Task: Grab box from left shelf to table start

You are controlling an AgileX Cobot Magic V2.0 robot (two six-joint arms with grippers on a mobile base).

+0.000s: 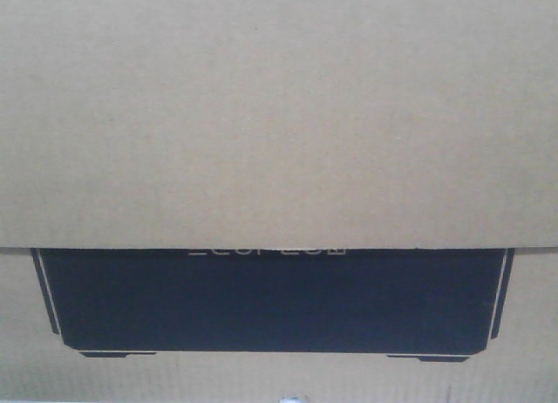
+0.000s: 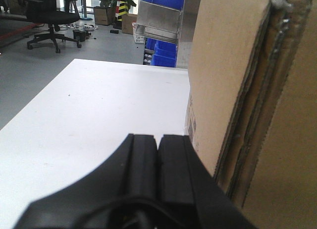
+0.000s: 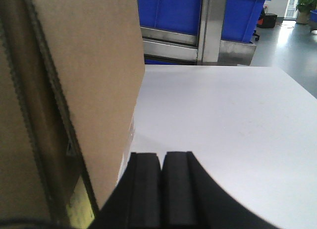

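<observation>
The box (image 2: 223, 90) appears already over the table (image 2: 89, 120), flanked by the left gripper (image 2: 158, 142) and right gripper (image 3: 162, 159), both pressed together; release remains.

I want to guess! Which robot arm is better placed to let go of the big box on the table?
Neither wins. The left claw and right claw, both shut, flank the box over the table.

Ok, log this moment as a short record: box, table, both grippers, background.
box: brown cardboard with a black printed panel, fills the front view, sits between the two grippers
table: white, bare on both sides of the box
left gripper: shut, holds nothing, beside the box's side
right gripper: shut, holds nothing, beside the opposite side
background: blue bins on a metal rack
</observation>
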